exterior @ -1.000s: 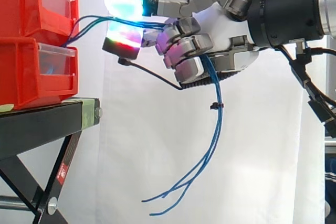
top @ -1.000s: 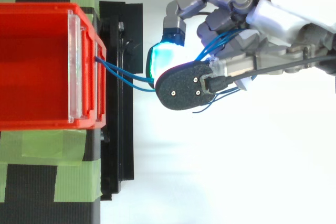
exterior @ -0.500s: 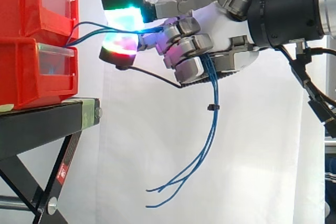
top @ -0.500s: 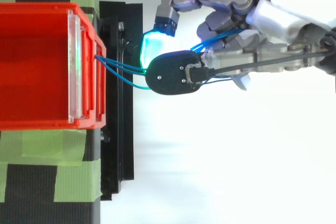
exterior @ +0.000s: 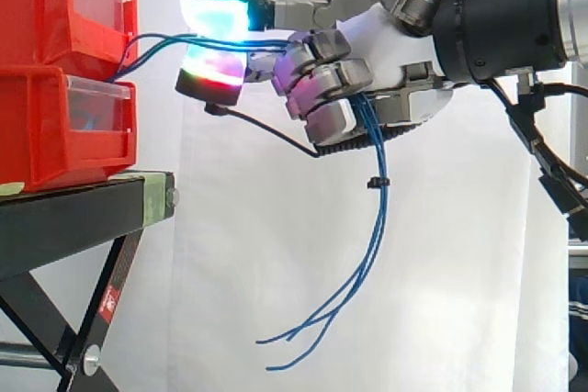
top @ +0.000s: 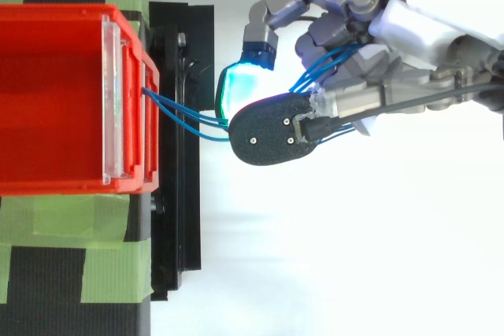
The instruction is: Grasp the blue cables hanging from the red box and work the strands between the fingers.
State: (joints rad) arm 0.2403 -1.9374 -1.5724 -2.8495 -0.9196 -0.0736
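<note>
Thin blue cables (exterior: 161,43) run out of the lower red box to the right, pass between two glowing fingertip pads (exterior: 213,16), then go through the curled fingers and hang down to loose ends (exterior: 294,348). A small black tie (exterior: 375,183) sits on the hanging part. My hand (exterior: 386,52) comes in from the right, level with the upper box, and pinches the strands. From above, the cables (top: 185,120) leave the box front (top: 146,92) and vanish under a black fingertip back (top: 272,131) of my hand (top: 409,33).
The lower red bin (exterior: 64,130) sits below the upper one on a black stand (exterior: 83,208) with crossed legs. Green tape strips (top: 75,222) hold the stand top. A white curtain hangs behind; there is open air under the hand.
The pinching fingertips moved slightly right, away from the box, after shifting toward it half a second ago. The hanging cable ends swung a little.
</note>
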